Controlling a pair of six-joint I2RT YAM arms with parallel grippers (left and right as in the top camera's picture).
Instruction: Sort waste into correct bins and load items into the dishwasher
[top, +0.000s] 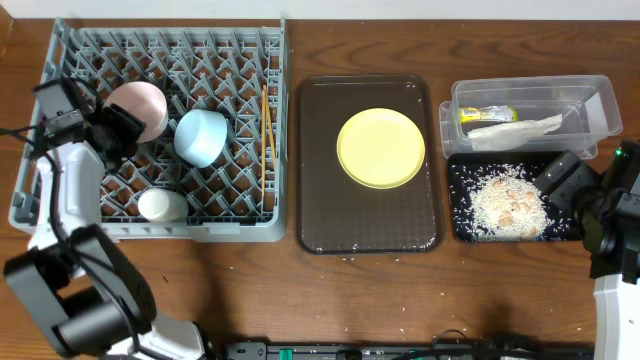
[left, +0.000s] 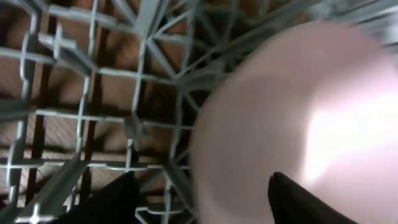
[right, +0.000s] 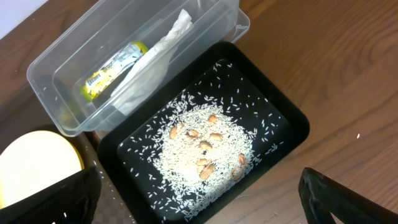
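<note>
Dish rack (top: 200, 232), left side of the table (top: 400, 290): it holds the pink bowl (top: 143, 108) and the blue bowl (top: 200, 136) side by side, both tipped on edge among the pegs. The white cup (top: 163, 205) lies on its side near the front wall, and the two chopsticks (top: 266, 130) lie lengthwise along the right edge. The yellow plate (top: 381, 148) is not in the rack; it lies flat on the upper half of the brown serving tray (top: 330, 210), just right of the rack. At the far right, the clear tub (top: 590, 100) contains the green-yellow wrapper (top: 485, 113) and the white napkin (top: 525, 128). The black tray (top: 462, 170), touching the tub's front, carries a heap of rice (top: 495, 205) with brown food scraps (top: 520, 205) on top. A few stray grains lie on the table in front of the trays. The left gripper (top: 118, 132) is low in the rack beside the pink bowl. In its wrist view the dark fingers (left: 112, 202) stand well apart, one over the lattice and one across the bowl's wall, with no grip evident. The right gripper (top: 560, 178) hangs above the black tray's right end, jaws spread wide and holding nothing.
</note>
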